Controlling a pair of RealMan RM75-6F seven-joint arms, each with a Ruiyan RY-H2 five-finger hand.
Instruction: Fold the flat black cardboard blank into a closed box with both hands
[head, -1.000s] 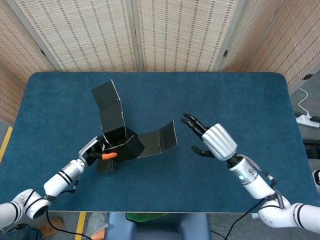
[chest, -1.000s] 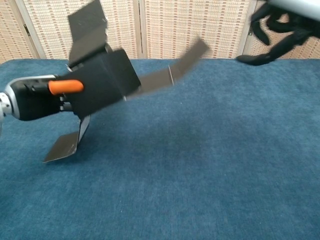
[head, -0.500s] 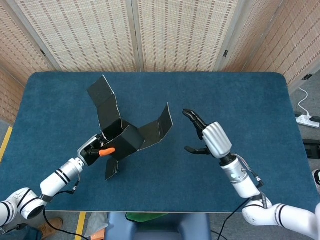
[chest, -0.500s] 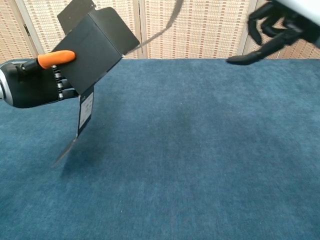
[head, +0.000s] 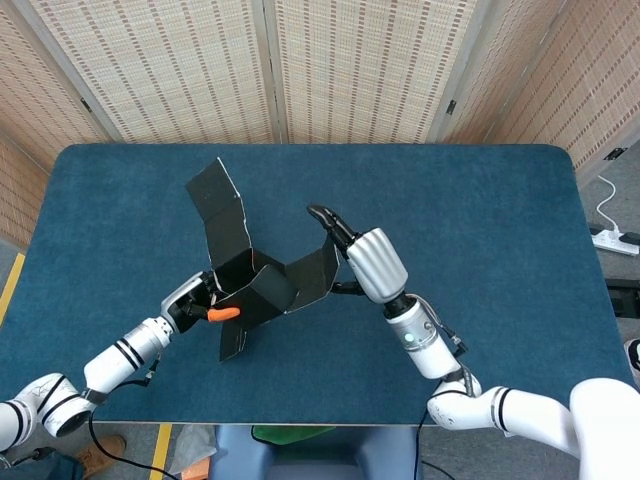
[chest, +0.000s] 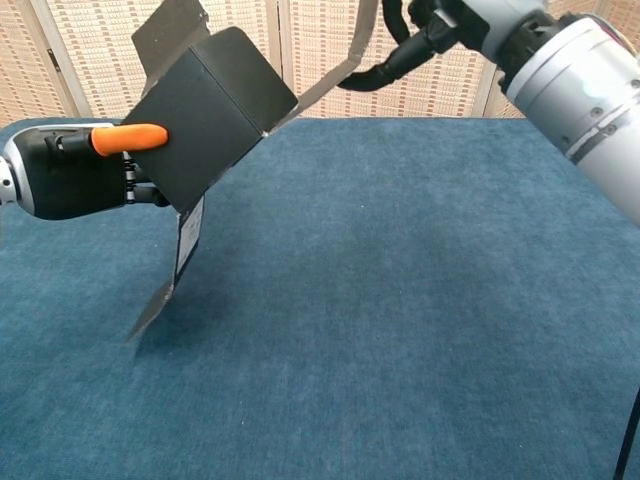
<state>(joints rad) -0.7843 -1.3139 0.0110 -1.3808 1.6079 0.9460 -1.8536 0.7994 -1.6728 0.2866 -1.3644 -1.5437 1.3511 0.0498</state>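
Note:
The black cardboard blank (head: 262, 283) is partly folded into a box body and held above the blue table (head: 480, 230). One long flap (head: 222, 205) rises at the back, and a small flap (chest: 180, 240) hangs down. My left hand (head: 196, 299) grips the body from the left, its orange-tipped thumb (chest: 130, 137) lying on the near face (chest: 215, 115). My right hand (head: 366, 262) reaches in from the right with its fingers (chest: 395, 62) spread, touching the right side flap (head: 318, 270), which stands raised (chest: 335, 80).
Woven screen panels (head: 330, 70) stand behind the table. A power strip (head: 612, 240) lies on the floor at the right. The table's front edge (head: 330, 424) is close to both forearms.
My right hand has moved left from open air to the right flap and now touches it. The box has tilted slightly while the left hand keeps its grip.

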